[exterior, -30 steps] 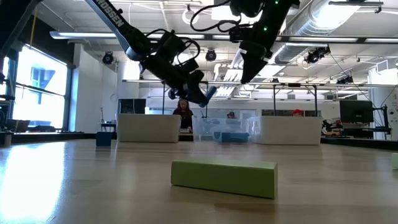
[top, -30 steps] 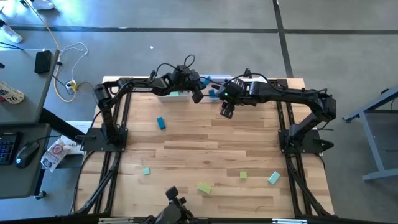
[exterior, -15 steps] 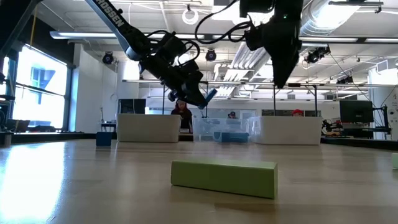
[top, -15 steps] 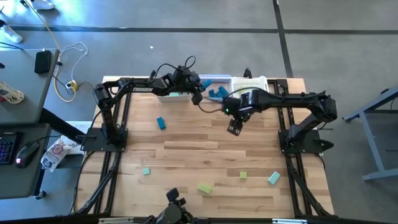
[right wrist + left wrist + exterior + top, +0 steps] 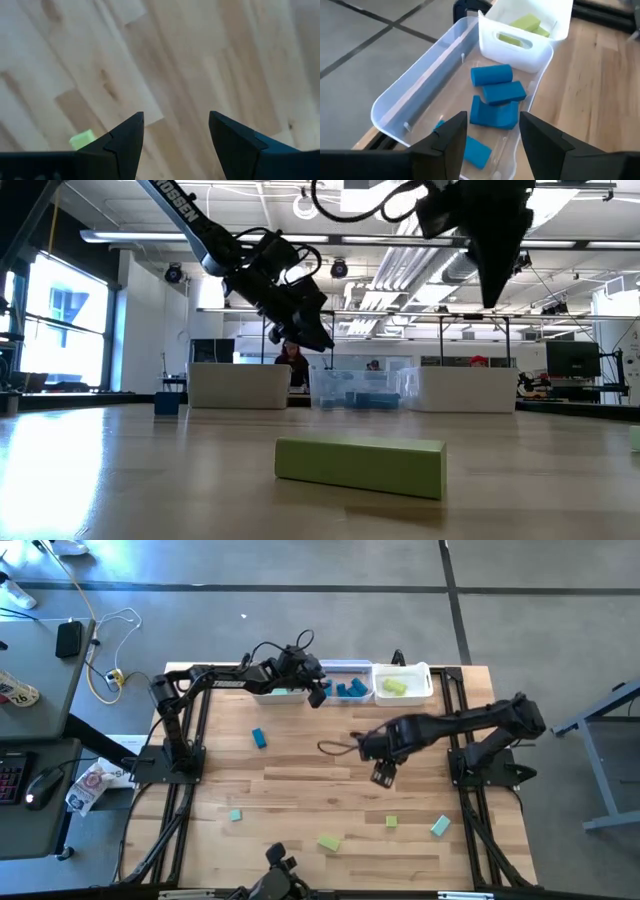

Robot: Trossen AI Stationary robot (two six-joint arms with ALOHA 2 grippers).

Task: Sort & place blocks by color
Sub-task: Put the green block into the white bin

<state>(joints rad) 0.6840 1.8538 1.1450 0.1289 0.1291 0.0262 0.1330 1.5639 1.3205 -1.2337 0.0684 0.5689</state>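
Right pincer [image 5: 382,775] open, empty, over mid tabletop [image 5: 300,765]. Small green block [image 5: 391,822] lies just nearer the front edge, closest to this arm. Left pincer [image 5: 490,145] open above the blue bin [image 5: 415,95].

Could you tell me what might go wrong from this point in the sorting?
1. The left gripper hangs open over the blue bin, near its edge; blocks dropped here could bounce out.
2. The right gripper, open over bare table, must travel to a loose green block and may nudge it.
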